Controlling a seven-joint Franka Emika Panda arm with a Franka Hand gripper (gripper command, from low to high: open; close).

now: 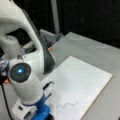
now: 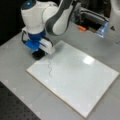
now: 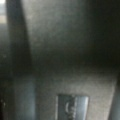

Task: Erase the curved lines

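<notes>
Lying flat on a grey table (image 2: pixel 15 50), a white board (image 2: pixel 82 77) with a thin wood-coloured edge takes up most of the work surface in both front views. The curve lines (image 2: pixel 49 68) run as a short dark squiggle near one corner of the board, and show again in a front view (image 1: pixel 67 104) close to the board's bottom edge. The gripper (image 2: pixel 38 54) sits low at that same corner, below a blue and white wrist, with a black block (image 2: pixel 37 55) under it at the board's edge; the squiggle begins just beside the block and trails away from it across the board, unwiped. Whether the fingers are clenched on the block or released cannot be told.

Behind the table the room is dark, with a pale upright post (image 1: pixel 55 15) and cluttered equipment (image 2: pixel 92 17) at the far side, including a small orange part (image 2: pixel 81 28). The wrist view gives only a dark grey surface close up.
</notes>
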